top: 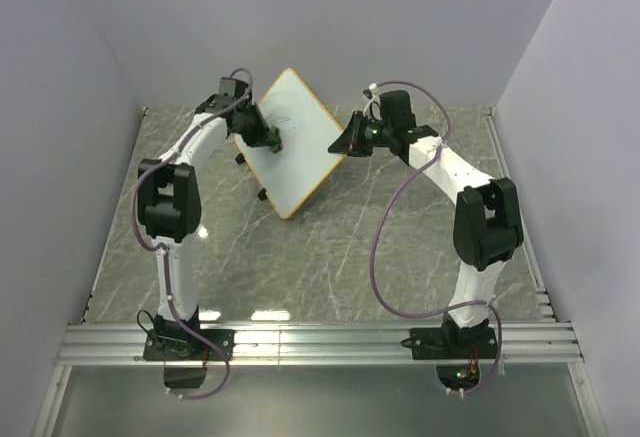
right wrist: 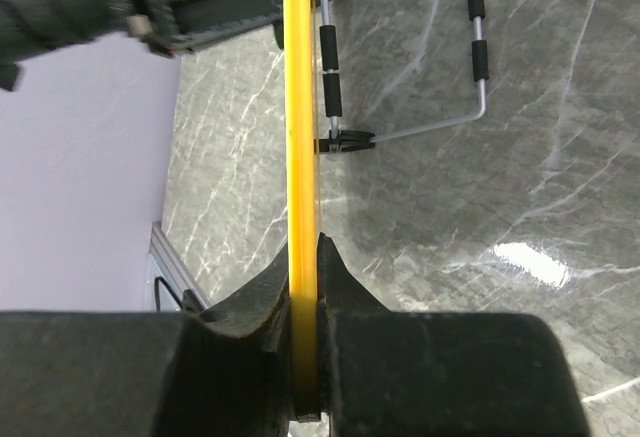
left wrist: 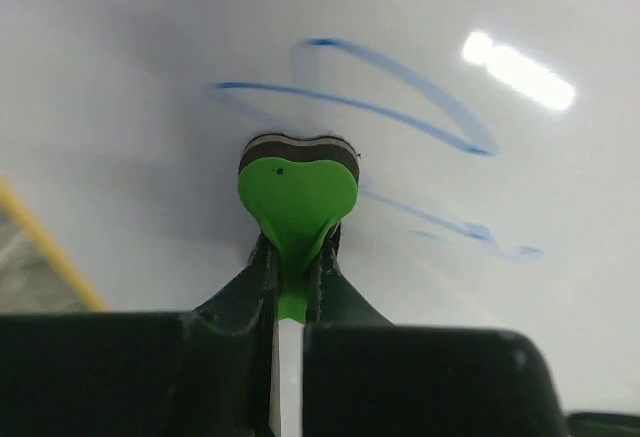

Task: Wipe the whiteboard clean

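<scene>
The whiteboard point(top: 293, 145) is held tilted above the table, white face with an orange-tan frame. Blue scribbles point(left wrist: 400, 107) show on its face in the left wrist view. My left gripper point(top: 270, 137) is shut on a green eraser point(left wrist: 297, 192), whose dark felt end presses against the board just below the scribbles. My right gripper point(top: 350, 140) is shut on the board's right edge; the yellow-orange frame edge point(right wrist: 300, 137) runs between its fingers point(right wrist: 335, 287) in the right wrist view. The board's wire stand with black feet point(right wrist: 400, 132) hangs behind it.
The grey marbled tabletop point(top: 330, 257) lies below the board. Lavender walls enclose the back and both sides. A metal rail point(top: 320, 342) runs along the near edge by the arm bases.
</scene>
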`<action>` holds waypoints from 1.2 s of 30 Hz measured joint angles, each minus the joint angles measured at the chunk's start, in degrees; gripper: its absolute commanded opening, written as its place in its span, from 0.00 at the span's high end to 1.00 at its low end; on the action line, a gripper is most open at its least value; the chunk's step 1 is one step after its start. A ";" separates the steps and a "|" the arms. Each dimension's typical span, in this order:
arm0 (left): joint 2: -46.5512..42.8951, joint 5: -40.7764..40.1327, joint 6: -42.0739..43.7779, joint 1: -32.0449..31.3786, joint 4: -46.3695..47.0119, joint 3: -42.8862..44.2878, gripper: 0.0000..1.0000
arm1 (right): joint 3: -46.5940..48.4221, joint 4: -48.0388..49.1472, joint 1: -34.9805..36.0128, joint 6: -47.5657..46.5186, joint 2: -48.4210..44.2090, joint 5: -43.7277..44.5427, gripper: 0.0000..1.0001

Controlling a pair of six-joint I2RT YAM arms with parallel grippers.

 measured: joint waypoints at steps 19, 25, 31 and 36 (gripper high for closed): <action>2.69 2.21 1.57 -4.20 -0.59 10.93 1.00 | 2.71 -3.06 0.44 -0.68 0.68 0.44 1.00; 2.69 5.38 1.51 -7.28 1.20 13.49 1.00 | 4.57 -6.34 0.46 -1.38 1.40 1.01 1.00; 2.43 3.56 1.07 -4.76 2.43 10.21 1.00 | 6.88 -8.92 0.55 -2.58 2.21 1.20 1.00; 4.20 2.01 1.27 1.22 2.27 6.05 1.00 | 6.91 -9.44 0.61 -2.86 2.16 1.29 1.00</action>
